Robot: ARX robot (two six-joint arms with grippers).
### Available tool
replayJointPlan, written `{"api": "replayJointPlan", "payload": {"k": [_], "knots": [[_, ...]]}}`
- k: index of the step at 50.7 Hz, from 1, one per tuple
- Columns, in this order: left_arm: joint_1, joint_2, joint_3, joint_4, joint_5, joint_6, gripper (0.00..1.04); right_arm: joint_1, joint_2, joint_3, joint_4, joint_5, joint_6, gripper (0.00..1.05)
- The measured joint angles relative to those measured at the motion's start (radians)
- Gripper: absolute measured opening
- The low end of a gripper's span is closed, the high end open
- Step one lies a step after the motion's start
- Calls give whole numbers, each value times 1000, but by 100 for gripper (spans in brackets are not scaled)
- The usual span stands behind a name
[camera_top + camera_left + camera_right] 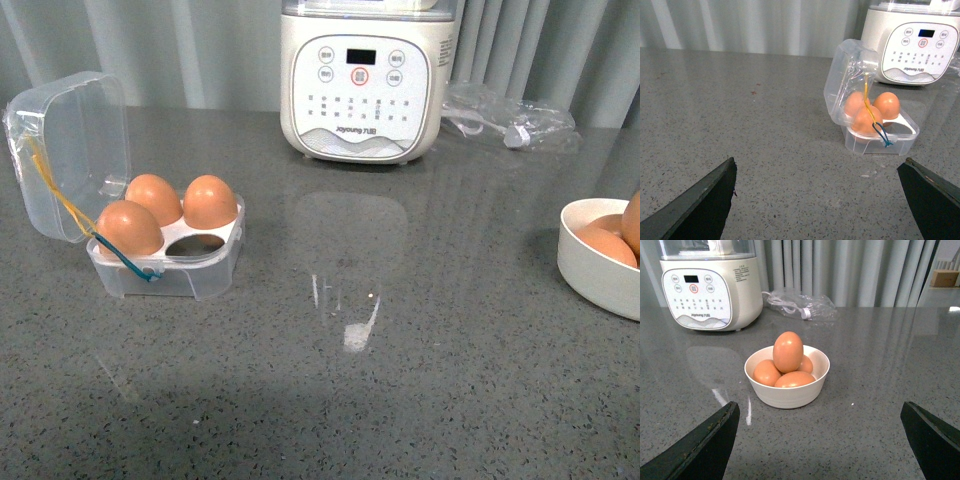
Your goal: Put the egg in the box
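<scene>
**Egg** [788,351]: plain orange-brown, standing upright as the topmost of the pile in the round white bowl [785,395] and resting on three other brown eggs [794,379]. In the right wrist view it is lying ahead of the right fingers [700,445], in line with the gap between the two, well apart from both and touching neither.

**Right fingers:** spreading wide, gripping nothing, hovering over bare bench [865,440].

**Bowl:** sitting on the bench at the robot's right. In the front view its rim [590,270] is running off the picture's edge.

**Box** [165,265]: clear four-cell case, sitting on the bench at the robot's left, well apart from the bowl. Its hinged lid [70,150] is standing raised on the side away from the bowl. Three boxed eggs [130,227] are filling three of the white cells, and the near cell [195,243] on the bowl's side is showing bare. A yellow loop [60,195] and a blue loop [135,265] are hanging across the lid side.

**Left fingers** [700,205]: spreading wide, gripping nothing, with the box lying ahead of them and apart from both.

**White appliance** [360,90]: button panel facing the robot, standing at the far edge of the bench between box and bowl.

**Clear bag with a cable** [510,120]: lying beside the appliance on the bowl's side.
</scene>
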Motion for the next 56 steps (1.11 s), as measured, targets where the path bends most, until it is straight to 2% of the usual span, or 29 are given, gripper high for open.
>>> {"api": "replayJointPlan", "payload": {"k": [8, 12, 15, 19, 23, 31, 39, 44, 56], "knots": [[0, 0, 0, 0, 0, 0, 98, 3, 4, 2, -6, 8, 6, 98], [0, 0, 0, 0, -2, 0, 98, 113, 174, 104, -211, 375, 269, 98], [0, 0, 0, 0, 1, 0, 98, 119, 277, 127, -192, 469, 391, 98], [0, 0, 0, 0, 0, 0, 98, 76, 380, 147, -115, 410, 472, 98], [0, 0, 0, 0, 0, 0, 98, 37, 468, 175, -32, 346, 475, 98], [0, 0, 0, 0, 0, 0, 98, -19, 740, 293, 125, 234, 360, 98], [0, 0, 0, 0, 0, 0, 98, 9, 989, 439, 214, 122, 155, 98], [0, 0, 0, 0, 0, 0, 98, 45, 1102, 529, 223, 50, 89, 98], [0, 0, 0, 0, 0, 0, 98, 97, 1227, 622, 236, 18, 29, 98]]}}
